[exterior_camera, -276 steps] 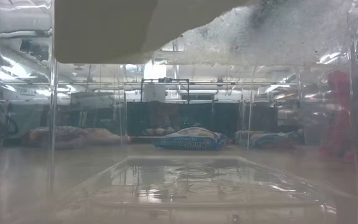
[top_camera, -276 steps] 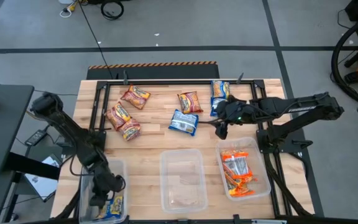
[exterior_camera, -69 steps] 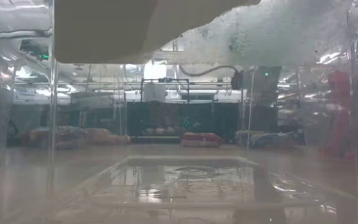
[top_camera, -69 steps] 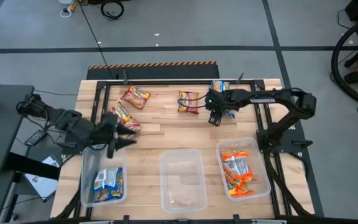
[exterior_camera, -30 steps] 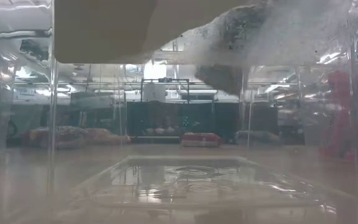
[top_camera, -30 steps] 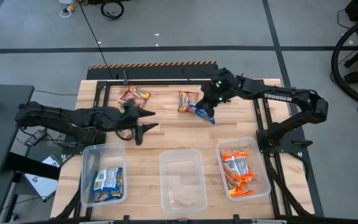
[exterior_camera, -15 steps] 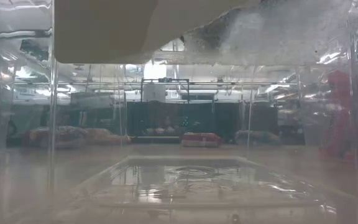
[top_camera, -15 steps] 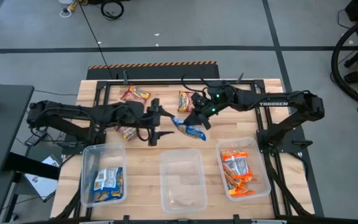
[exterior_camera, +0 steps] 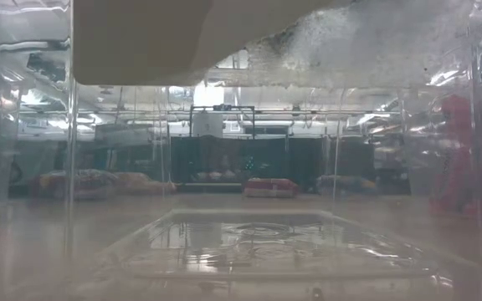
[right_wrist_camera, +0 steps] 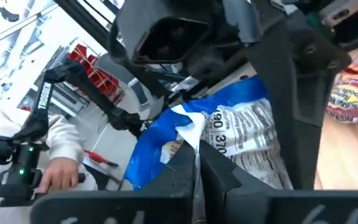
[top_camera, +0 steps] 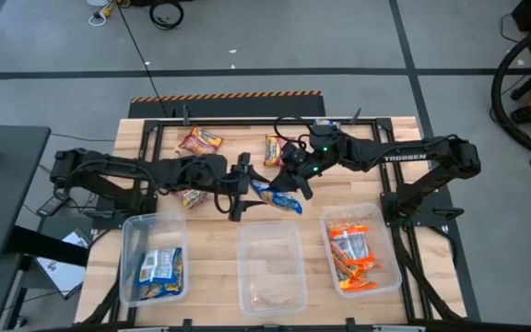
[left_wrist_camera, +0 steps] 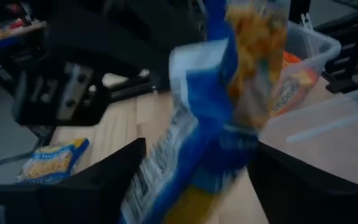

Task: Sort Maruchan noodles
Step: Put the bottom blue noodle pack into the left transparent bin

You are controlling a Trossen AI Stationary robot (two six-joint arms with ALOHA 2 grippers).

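Blue-and-white packet [top_camera: 277,195] hangs at the centre of the high view, above the wooden tabletop [top_camera: 219,232], passed between two arms. The left arm reaches in high from nine o'clock, stretched almost flat, its left tool [top_camera: 241,187] spread wide with the packet's near end between the fingers. The right arm comes from three o'clock, elbow bent, its right tool [top_camera: 295,182] clamped shut on the packet's other end. Three clear bins sit toward six o'clock: left bin [top_camera: 127,267] holding blue packets, middle bin [top_camera: 247,277], right bin [top_camera: 390,267] holding orange packets [top_camera: 350,254]. Loose packets lie toward twelve o'clock: dark red ones [top_camera: 199,141] and one orange [top_camera: 275,149].

Low view: clear bin wall fills the foreground; distant packets [exterior_camera: 268,186] lie on the tabletop.

Left wrist view: the packet [left_wrist_camera: 197,149] stands tilted between the two dark fingers [left_wrist_camera: 104,180], which are well apart.

Right wrist view: closed fingers [right_wrist_camera: 185,171] pinch the packet's [right_wrist_camera: 229,137] edge. A person's hand [right_wrist_camera: 58,174] shows beyond.
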